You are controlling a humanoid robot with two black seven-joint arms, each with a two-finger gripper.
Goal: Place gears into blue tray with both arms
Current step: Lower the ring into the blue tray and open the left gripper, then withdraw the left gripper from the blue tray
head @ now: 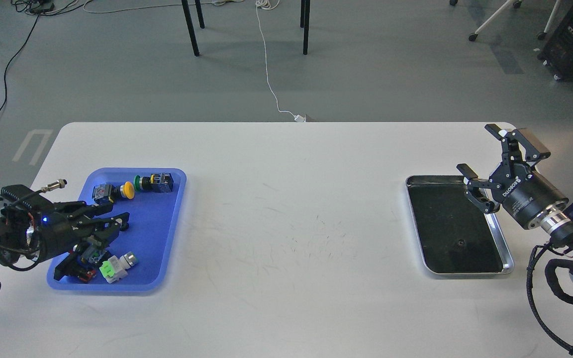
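While both arms reach in from the sides, the wide white rounded-corner table (pixel 286 199) carries two trays set well apart. Rectangular blue plastic tray (pixel 167 238) lies at left, holding coloured push-button switches: a yellow-capped one (pixel 127 190), a green-capped one (pixel 154 182) and a white one with a green tab (pixel 116 267). Shiny silver metal tray with dark bottom (pixel 508 258) lies at right. Left gripper (pixel 125 222) hangs over the blue tray, fingers wide apart; whether anything sits between them I cannot tell. Right gripper (pixel 480 164) is above the silver tray's far right corner, jaws spread wide, nothing between them. One tiny black toothed gear (pixel 461 242) rests on the dark bottom, nearer the tray's near end.
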